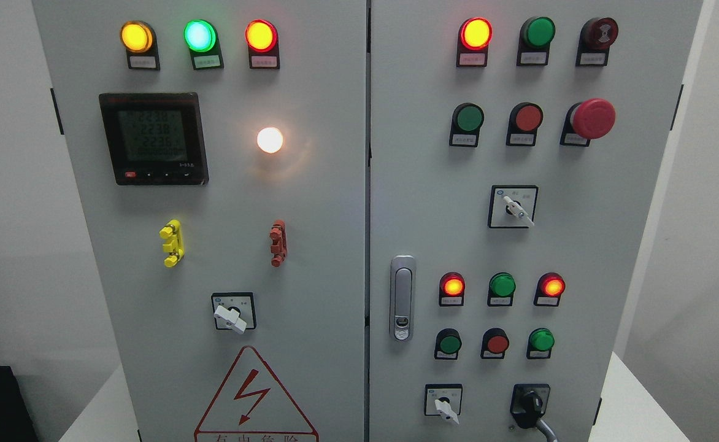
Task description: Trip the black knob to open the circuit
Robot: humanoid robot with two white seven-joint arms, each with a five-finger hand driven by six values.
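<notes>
black knob sits low on right door.

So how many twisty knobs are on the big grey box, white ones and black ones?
White knobs: 3
Black knob: 1
Total: 4

grey cabinet, black knob
</notes>
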